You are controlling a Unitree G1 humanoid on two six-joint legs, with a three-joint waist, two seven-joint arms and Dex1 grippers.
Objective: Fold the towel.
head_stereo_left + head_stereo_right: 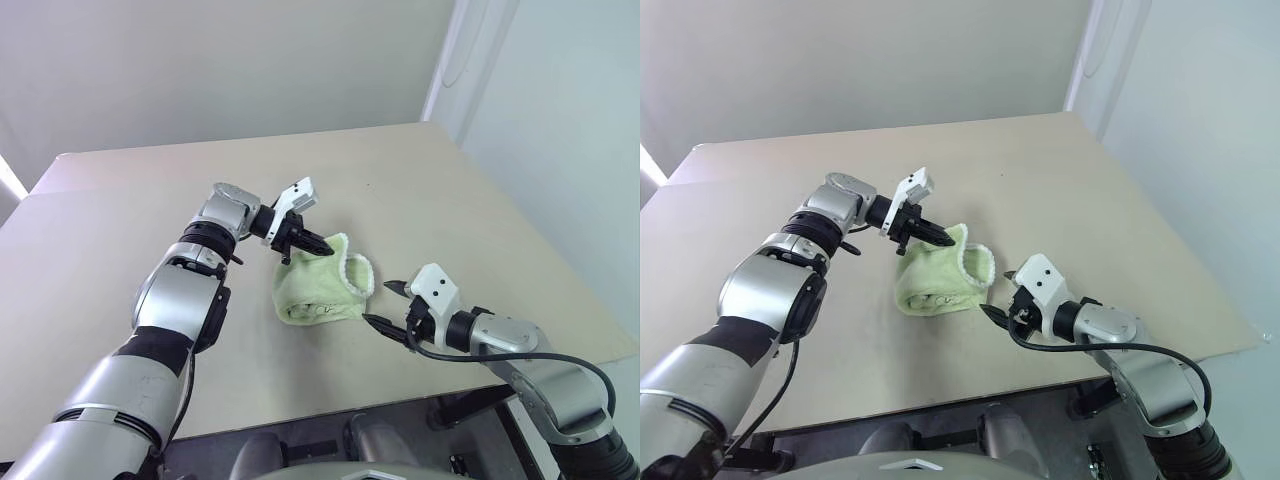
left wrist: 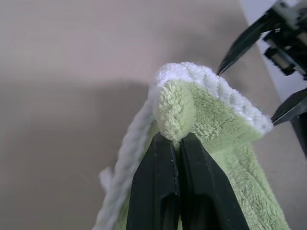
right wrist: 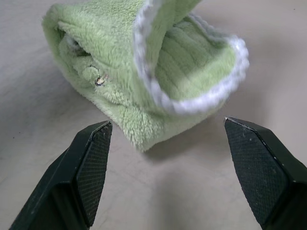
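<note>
Left arm: reaches forward over the table (image 1: 120, 190), forearm angled toward the table's middle, wrist bent so the gripper points sideways toward the right edge and slightly down.
Left gripper (image 1: 318, 243): black fingers (image 2: 158, 191) pressed together, pinching a fold of the towel (image 1: 320, 290) at its far upper edge.
Right arm: low near the table's front right corner, forearm directed inward toward the middle.
Right gripper (image 1: 386, 304): fingers (image 3: 91, 163) spread wide, holding nothing, tips just beside the towel's near right side, apart from it.
</note>
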